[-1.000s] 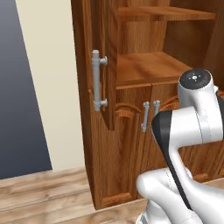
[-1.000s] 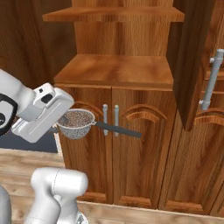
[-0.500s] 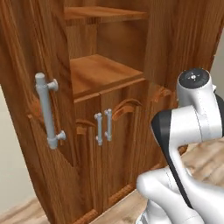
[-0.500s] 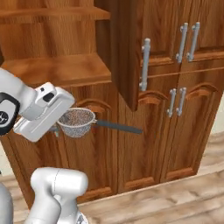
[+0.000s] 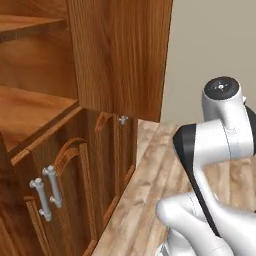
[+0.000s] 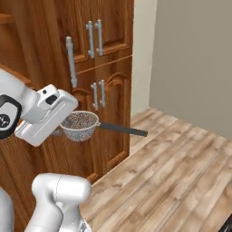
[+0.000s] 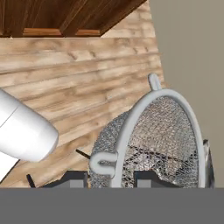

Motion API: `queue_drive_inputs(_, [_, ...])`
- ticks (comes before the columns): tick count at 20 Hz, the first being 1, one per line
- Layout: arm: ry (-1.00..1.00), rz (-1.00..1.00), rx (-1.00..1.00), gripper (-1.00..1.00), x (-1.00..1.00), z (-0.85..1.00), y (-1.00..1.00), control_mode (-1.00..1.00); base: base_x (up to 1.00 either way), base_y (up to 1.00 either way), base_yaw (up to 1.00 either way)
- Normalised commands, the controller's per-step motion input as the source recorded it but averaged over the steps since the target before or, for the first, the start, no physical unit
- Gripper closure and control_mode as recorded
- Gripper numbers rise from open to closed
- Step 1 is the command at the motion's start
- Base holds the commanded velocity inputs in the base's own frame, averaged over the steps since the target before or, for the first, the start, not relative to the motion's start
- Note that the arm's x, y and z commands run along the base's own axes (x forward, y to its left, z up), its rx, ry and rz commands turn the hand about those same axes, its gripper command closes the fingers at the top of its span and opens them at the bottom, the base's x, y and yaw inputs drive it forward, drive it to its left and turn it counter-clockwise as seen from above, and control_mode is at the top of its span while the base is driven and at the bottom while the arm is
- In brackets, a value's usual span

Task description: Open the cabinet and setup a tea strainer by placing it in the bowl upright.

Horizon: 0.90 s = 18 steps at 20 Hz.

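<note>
My gripper (image 6: 61, 132) is shut on the tea strainer (image 6: 80, 126), a silver mesh basket held level in front of the cabinet (image 6: 106, 41). Its thin dark handle (image 6: 124, 130) sticks out to the right. In the hand view the strainer's mesh (image 7: 164, 135) and metal rim sit right over my gripper (image 7: 111, 178), with plank floor beyond. The cabinet stands open: its wooden shelves (image 5: 30, 107) show at the left, and an open door (image 5: 120, 55) stands out to the right of them. The bowl is out of view.
Light wooden plank floor (image 6: 172, 172) spreads to the right of the cabinet, bounded by a plain grey-beige wall (image 6: 195, 59). Grey bar handles (image 6: 70, 61) stick out from the cabinet doors. The lower doors (image 5: 75, 190) are closed.
The whole picture has swung: the base has turned right, so the cabinet slides to the left edge and floor and wall come into view. The strainer stays in my gripper.
</note>
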Motion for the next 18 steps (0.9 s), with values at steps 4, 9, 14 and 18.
queue_drive_inputs(4, [0.0, 0.0, 0.0, 1.0, 0.0, 0.0, 0.0, 1.0, 0.0, -0.01, -0.9])
queue_drive_inputs(9, [0.0, 0.0, 0.0, 1.0, 0.0, 0.0, 0.0, 1.0, 0.0, -0.06, -0.88])
queue_drive_inputs(14, [0.0, 0.0, 0.0, 1.0, 0.0, 0.0, 0.0, 1.0, -0.01, -0.02, -0.85])
queue_drive_inputs(18, [0.0, 0.0, 0.0, 1.0, 0.0, 0.0, 0.0, 1.0, 0.0, 0.0, -0.74])
